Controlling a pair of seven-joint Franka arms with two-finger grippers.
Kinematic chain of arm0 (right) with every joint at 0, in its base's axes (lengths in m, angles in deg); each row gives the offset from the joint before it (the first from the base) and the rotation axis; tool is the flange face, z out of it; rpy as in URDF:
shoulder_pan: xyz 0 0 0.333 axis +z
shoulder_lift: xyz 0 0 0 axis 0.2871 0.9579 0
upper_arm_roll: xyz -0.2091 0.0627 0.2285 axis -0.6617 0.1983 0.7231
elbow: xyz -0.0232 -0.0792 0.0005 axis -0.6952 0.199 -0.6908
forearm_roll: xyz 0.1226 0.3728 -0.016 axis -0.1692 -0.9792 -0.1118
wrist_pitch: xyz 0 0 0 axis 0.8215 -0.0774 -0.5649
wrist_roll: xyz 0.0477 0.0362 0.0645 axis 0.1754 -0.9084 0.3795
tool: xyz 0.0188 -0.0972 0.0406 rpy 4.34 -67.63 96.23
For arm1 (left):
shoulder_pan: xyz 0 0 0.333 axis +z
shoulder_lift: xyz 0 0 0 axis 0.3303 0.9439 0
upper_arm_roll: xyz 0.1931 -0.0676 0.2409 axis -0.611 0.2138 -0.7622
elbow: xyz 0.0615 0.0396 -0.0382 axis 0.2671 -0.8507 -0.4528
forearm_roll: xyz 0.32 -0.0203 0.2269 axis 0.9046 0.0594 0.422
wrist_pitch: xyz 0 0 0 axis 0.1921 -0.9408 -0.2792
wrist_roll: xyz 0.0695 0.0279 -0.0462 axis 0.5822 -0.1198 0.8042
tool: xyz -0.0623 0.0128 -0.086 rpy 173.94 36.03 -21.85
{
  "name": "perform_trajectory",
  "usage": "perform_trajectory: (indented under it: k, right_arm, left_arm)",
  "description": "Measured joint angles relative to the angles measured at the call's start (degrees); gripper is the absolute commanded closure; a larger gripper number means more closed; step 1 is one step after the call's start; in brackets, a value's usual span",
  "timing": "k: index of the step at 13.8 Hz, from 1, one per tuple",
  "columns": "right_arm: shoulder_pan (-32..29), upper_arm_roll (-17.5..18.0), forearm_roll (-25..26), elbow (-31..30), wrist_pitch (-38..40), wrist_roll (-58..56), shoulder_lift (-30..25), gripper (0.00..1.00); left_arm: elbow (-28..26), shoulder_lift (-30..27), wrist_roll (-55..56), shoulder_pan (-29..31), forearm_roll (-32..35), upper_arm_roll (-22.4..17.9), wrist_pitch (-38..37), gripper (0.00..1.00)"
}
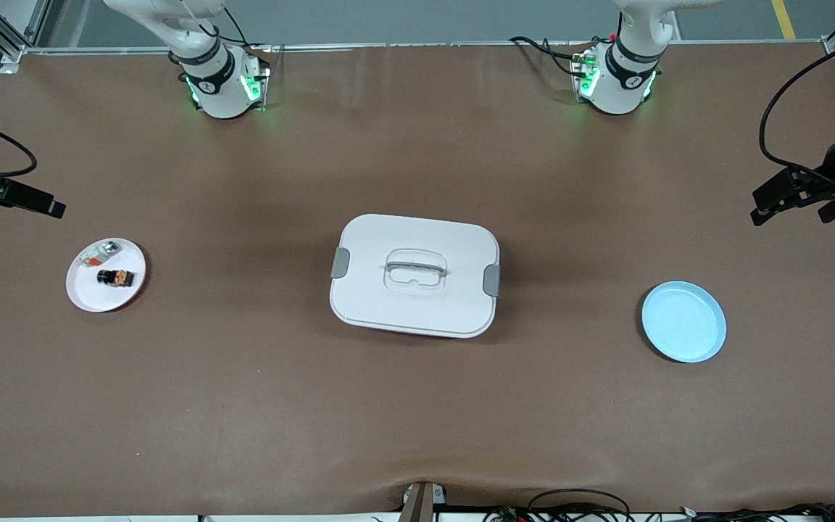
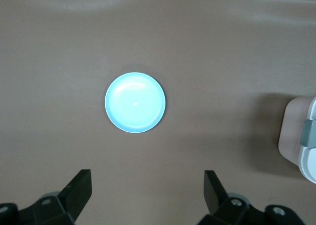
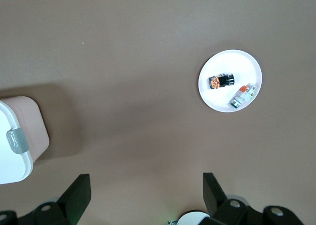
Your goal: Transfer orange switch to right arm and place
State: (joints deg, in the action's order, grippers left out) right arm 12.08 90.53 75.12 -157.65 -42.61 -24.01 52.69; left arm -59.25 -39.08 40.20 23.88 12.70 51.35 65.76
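1. Switch (image 1: pixel 115 277) lies on a white plate (image 1: pixel 84 291) near the worktop's right-arm edge, beside a pale part (image 1: pixel 100 252).
2. Right gripper (image 3: pixel 143 193) hangs over bare worktop, fingers wide.
3. Left gripper (image 2: pixel 147 190) hangs near the blue plate (image 2: pixel 135 102), fingers wide, empty.
4. White box (image 1: pixel 415 275) sits mid-table.

Even overhead light, soft shadow beside white box (image 1: pixel 414 275), sharp focus.

White arms with black joint bands, green base lights, black pincer fingers (image 2: pixel 79 193).
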Motion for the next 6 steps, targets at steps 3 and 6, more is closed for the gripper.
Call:
perform_trajectory:
  k: [3,6]
  right_arm:
    - [2.66,-1.39,-0.05,-0.25,0.06,0.07,-1.26,0.00]
    - [7.50,-5.67,-0.05,-2.13,-0.05,0.34,-3.45,0.00]
  left_arm:
    - [0.00,0.00,0.00,-0.01,0.00,0.01,-0.05,0.00]
    - [0.00,0.00,0.00,-0.01,0.00,0.01,-0.07,0.00]
